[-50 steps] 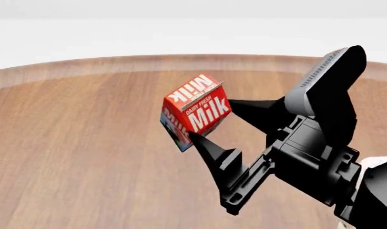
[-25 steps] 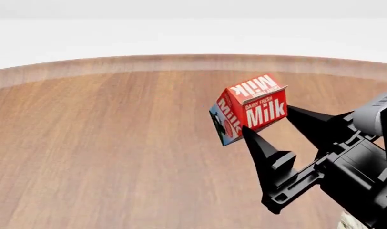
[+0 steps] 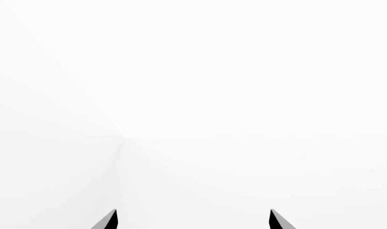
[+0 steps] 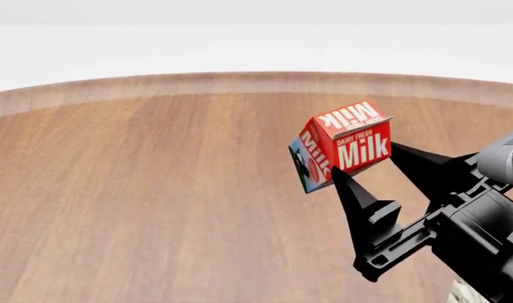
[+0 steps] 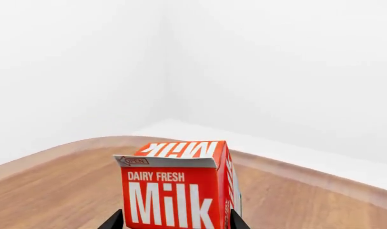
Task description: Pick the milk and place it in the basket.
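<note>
Wood-grain worktop (image 4: 138, 202) fills the head view, bare on its left half. Right of centre we see the milk (image 4: 341, 151) held above the worktop, tilted, between the black fingertips (image 4: 345, 183) of the right gripper (image 4: 368, 163); jaws clamped on the carton's sides. Red gable top with white "Milk" and "DAIRY FRESH" lettering faces the camera, blue-green side panel with a black cow picture faces left. Only the head view shows that side panel and the gripper body at the right edge. Right wrist view shows the milk (image 5: 178, 191) front-on, with an "OPEN" arrow on the gable lip that the head view doesn't resolve. Left wrist view shows only white background and the left gripper (image 3: 193, 220): two tips spread apart, gripping nothing.
</note>
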{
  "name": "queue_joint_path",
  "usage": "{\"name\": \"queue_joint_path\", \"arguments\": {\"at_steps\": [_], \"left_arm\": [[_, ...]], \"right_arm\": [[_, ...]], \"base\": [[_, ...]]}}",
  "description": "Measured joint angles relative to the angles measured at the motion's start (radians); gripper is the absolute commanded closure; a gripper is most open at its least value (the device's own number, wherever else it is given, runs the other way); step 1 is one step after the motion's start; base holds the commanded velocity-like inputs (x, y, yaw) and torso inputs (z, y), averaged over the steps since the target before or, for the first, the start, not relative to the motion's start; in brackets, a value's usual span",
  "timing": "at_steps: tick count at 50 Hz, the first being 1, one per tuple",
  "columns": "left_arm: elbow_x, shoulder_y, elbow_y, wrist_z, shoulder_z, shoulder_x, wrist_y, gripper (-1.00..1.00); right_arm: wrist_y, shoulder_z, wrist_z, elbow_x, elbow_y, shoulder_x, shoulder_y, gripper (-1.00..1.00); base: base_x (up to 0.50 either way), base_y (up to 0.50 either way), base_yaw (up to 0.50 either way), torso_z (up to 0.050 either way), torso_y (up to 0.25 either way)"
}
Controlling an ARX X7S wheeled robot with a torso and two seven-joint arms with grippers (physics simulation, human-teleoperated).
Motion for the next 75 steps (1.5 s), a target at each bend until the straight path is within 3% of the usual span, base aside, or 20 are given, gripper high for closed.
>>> {"name": "queue_joint_path", "arguments": {"at_steps": [21,38,52,75], "left_arm": [[0.006,-0.007,-0.003,0.002,0.014,-0.007,0.005,-1.0],[-0.003,-0.001,0.003,-0.005,0.006,-0.016,0.005,-1.0],[0.003,-0.007,-0.001,-0.008,0.02,-0.019,0.008,-1.0],[0.006,-0.003,-0.001,-0.01,0.023,-0.023,0.013,-1.0]], "right_arm": [[0.109,0.102,-0.069,0.09,-0.029,0.249,0.117,1.0],[0.193,0.198,-0.14,0.175,0.09,0.47,0.266,1.0],[0.205,0.047,-0.218,0.081,0.284,0.552,0.515,1.0],[0.234,-0.274,-0.371,-0.225,0.611,0.488,0.901,1.0]], "base": [[0.0,0.0,0.0,0.0,0.001],[0.0,0.0,0.0,0.001,0.001],[0.0,0.0,0.0,0.001,0.001],[0.0,0.0,0.0,0.0,0.001]]}}
